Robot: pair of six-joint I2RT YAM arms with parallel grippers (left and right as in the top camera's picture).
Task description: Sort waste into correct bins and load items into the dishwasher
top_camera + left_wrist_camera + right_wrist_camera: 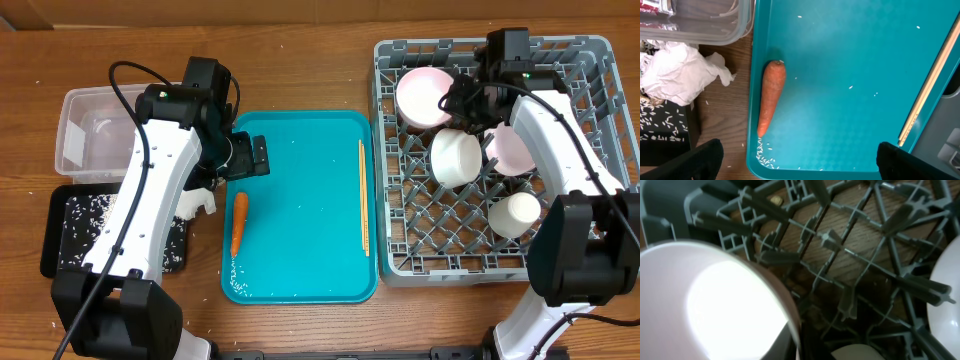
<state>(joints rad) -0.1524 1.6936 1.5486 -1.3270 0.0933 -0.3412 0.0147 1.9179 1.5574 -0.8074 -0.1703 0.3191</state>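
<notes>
Left gripper hangs over the left edge of the teal tray, and we see its fingers spread wide with nothing between them. Farthest left sits the clear tub (something red shows through its wall in the left wrist view), and just below it the black tray, strewn with rice grains. A crumpled napkin lies between the black tray and the teal one, partly overhanging the black. Just inside the teal tray's left rim we find the carrot, lying lengthwise, with loose rice scattered past its thin end. Chopsticks lie along the right rim. Next comes the dish rack, holding a pink plate, a white bowl, a second pink plate and a cup. Our right gripper is down in the rack beside the first plate; its fingers are nearly together.
</notes>
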